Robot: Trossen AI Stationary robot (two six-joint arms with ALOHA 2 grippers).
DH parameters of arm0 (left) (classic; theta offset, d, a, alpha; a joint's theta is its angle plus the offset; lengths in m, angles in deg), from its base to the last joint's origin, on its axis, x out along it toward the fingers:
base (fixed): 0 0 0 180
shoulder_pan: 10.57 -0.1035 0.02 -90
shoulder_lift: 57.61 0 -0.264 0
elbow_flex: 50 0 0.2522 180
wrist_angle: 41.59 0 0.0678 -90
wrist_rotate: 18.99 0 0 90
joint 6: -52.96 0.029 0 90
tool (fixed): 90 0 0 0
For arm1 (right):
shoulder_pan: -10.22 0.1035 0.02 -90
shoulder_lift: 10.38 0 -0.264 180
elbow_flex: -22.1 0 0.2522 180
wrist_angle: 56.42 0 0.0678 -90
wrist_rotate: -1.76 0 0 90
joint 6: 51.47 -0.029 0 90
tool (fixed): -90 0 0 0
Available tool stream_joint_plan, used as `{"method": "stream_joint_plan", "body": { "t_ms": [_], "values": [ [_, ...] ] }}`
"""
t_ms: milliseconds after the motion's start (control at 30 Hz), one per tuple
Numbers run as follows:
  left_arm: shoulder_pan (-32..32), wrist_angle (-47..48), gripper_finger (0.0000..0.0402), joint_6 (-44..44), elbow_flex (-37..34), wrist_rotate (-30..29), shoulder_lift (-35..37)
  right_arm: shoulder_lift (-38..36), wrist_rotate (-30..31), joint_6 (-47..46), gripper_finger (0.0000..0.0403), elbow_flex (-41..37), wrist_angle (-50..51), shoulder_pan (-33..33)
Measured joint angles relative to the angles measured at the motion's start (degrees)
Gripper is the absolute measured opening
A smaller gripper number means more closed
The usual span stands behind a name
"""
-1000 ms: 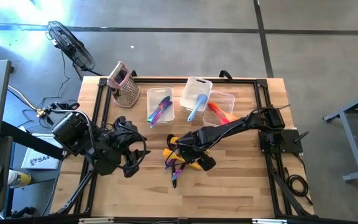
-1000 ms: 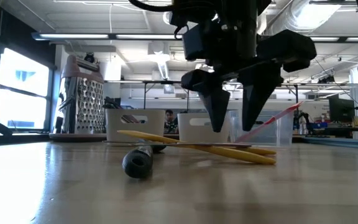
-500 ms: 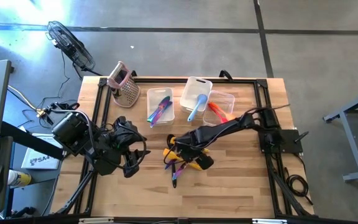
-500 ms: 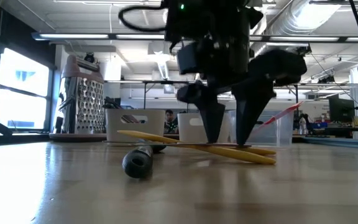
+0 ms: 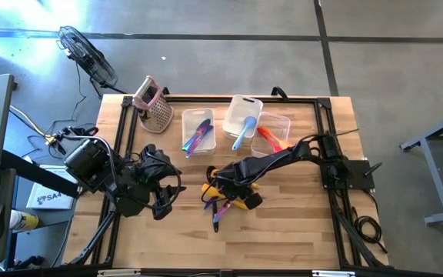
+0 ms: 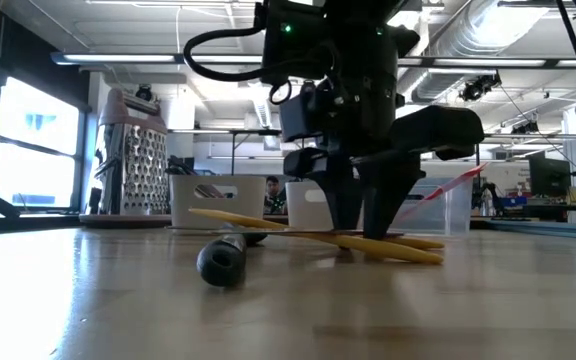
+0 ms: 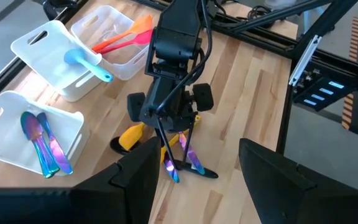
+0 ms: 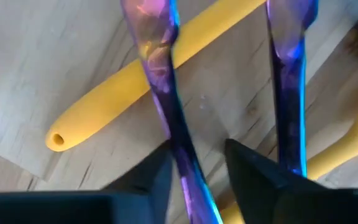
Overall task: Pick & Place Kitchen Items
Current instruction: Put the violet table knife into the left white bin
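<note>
Starting at the left, your left tool (image 5: pixel 162 201) hangs over the table's (image 5: pixel 298 223) left part with its fingers spread and nothing between them; it has not shifted over the last second. Beyond it at the back stands the grater (image 5: pixel 154 105), and next to that the first tub (image 5: pixel 198 129) already carries iridescent purple cutlery. The middle tub (image 5: pixel 241 118) has a blue spatula (image 5: pixel 242 132) in it, and the third tub (image 5: pixel 274 131) holds the orange and red ones.

The change is at the centre. A second ago your right tool (image 5: pixel 223 187) stood above the loose pile with its fingers wide; now it has come down into that pile and the fingers have drawn in around the purple spoon handle (image 8: pixel 166 99), which runs between them in the right wrist view. You cannot yet tell whether the grip is firm, since the fingers look to be still closing. The yellow spatula (image 8: pixel 148 78) lies crossed under that handle, and a second purple piece (image 8: pixel 288 74) lies just beside it.

For the task this reads as the grasp step on one more utensil, with several still left on the table around it. Watch that the yellow spatula does not ride up with the spoon when you lift.
</note>
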Motion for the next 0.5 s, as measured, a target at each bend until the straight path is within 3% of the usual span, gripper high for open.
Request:
{"method": "stream_joint_plan", "body": {
  "t_ms": [167, 500],
  "values": [
    [0.00, 0.01, 0.0212, -0.18, 0.00, 0.04, 0.00, 0.01, -0.43, 0.21, 0.0031, 0.02, 0.64, 0.02],
    [0.00, 0.00, 0.0212, -0.18, 0.00, 0.04, 0.00, 0.01, -0.38, -0.71, 0.0030, 0.02, 1.68, 0.41]
  ]
}}
